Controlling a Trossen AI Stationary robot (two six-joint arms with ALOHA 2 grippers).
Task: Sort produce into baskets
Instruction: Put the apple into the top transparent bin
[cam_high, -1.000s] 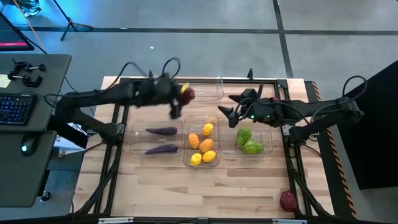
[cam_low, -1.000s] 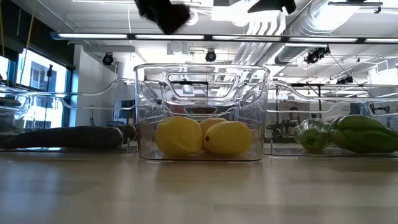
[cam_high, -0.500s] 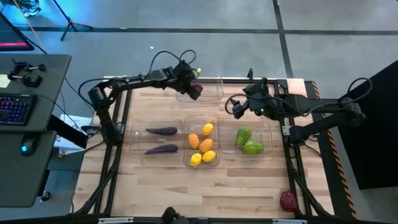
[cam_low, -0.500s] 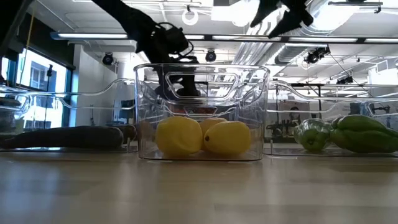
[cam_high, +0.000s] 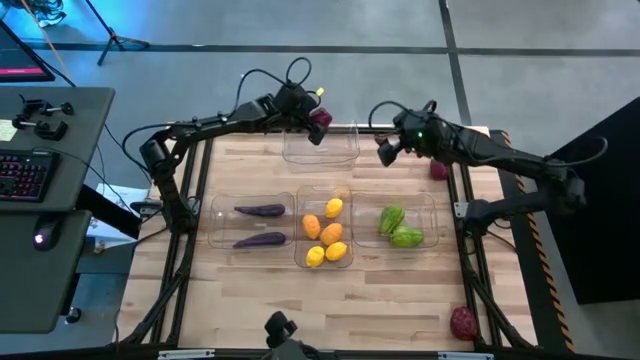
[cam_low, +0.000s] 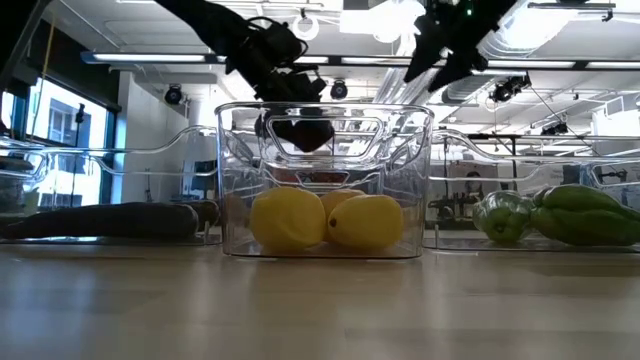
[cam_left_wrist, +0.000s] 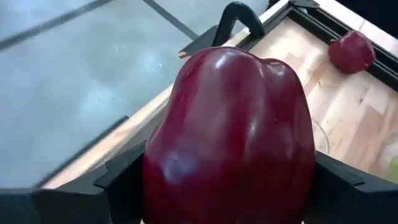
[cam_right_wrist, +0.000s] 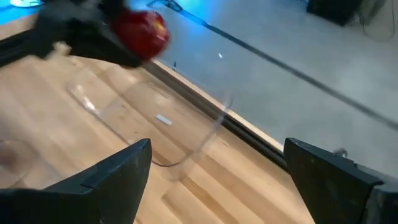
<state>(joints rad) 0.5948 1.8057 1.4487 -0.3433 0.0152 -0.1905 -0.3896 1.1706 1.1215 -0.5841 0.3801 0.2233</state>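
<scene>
Left wrist view: left end effector clamps a glossy, lobed dark red pepper.

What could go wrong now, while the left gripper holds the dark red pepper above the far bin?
1. The left gripper holds the dark red pepper near the far edge of the empty far bin; released there, it might miss and roll off the table.
2. The right gripper, open, hangs close beside that bin, so the arms could collide.
3. Two more red pieces lie loose near the table's edge.

Showing are four baskets, two eggplants, two green ones, three dark red ones (one gripped), five yellow-orange pieces.
</scene>
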